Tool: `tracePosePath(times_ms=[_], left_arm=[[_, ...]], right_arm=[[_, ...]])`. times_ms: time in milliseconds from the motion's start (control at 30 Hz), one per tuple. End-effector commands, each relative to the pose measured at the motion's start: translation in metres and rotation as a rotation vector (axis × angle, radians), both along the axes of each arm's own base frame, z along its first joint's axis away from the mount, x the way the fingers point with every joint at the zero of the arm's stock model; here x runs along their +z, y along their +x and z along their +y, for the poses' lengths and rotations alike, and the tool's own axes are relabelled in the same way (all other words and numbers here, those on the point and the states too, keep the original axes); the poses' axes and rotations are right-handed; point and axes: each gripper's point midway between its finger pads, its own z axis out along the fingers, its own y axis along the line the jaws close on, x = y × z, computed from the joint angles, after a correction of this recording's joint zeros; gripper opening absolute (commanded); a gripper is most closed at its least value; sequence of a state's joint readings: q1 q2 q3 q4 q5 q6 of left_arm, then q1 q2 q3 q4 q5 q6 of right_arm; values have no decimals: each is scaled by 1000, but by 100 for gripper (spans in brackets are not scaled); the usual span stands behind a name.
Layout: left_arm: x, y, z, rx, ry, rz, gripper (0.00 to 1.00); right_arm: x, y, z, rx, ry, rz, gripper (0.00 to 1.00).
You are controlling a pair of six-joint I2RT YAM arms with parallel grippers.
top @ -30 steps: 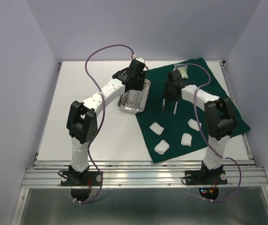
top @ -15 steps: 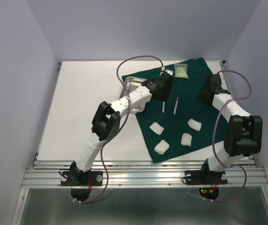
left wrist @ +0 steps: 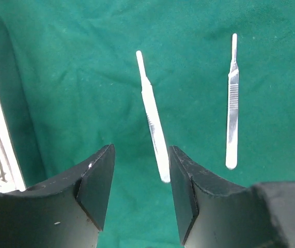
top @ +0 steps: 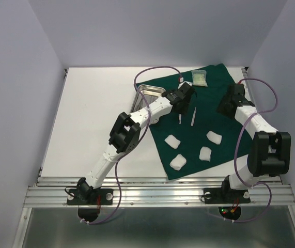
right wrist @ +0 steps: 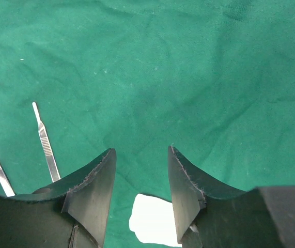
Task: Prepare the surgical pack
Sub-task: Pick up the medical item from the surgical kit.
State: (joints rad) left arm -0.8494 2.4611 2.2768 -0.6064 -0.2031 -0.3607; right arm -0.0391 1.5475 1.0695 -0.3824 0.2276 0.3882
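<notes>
My left hand [left wrist: 140, 155] hung open and empty over the drape [left wrist: 75, 62]. Its fingers were spread well wider than the slim steel handle [left wrist: 152, 116] lying just ahead of them, whose near end sat close to my right fingertip. A second handle [left wrist: 232, 103] lay to the right of the first, roughly parallel and apart from it.

Both looked light, rigid and slick to me. They were thin flat metal lying flush on soft cloth, so I judged they would skate or pivot if nudged from one side. Fingers closing low could also gather a fold of drape along with the metal. The ribbed middle stretch seemed the best place to pinch, across the narrow width and near the balance point, so neither end would droop. The tray [top: 148, 89] sat off to my left, at the edge of the cloth.

That arm was stretched far out from its base and across to the cloth, with the wrist pitched down so the fingers pointed at the drape. My right hand [right wrist: 139, 155] hovered over the drape too, fingers partly spread with nothing between them. A white gauze pad [right wrist: 155, 219] lay directly beneath it, and both handles were off to its left. The pale packet [top: 199, 77] lay on the far part of the cloth, beyond my left hand.
</notes>
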Motion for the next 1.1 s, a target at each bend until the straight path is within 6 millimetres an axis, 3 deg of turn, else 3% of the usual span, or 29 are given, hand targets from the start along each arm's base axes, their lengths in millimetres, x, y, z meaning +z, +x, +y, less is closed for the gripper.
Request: tracePosePath(times_ms=[0, 200, 433, 533, 667, 767, 967, 1067], left_arm=[[7, 2, -13, 7, -22, -30, 56], [-3, 1, -24, -8, -18, -39, 52], [-37, -1, -19, -2, 53, -4, 44], [-48, -5, -15, 1, 80, 7, 39], [-54, -6, -10, 8, 104, 11, 24], [-54, -7, -9, 4, 109, 11, 14], [-41, -7, -8, 7, 98, -3, 4], [-13, -4, -7, 8, 70, -46, 0]], right_arm=[[19, 5, -2, 9, -9, -65, 50], [15, 3, -1, 11, -6, -56, 50], [15, 3, 0, 16, -1, -59, 50], [14, 2, 1, 15, 4, -61, 50], [12, 1, 2, 16, 10, -58, 50], [13, 1, 1, 15, 9, -61, 50], [15, 1, 2, 17, 10, -69, 50], [16, 0, 2, 17, 10, -69, 50]])
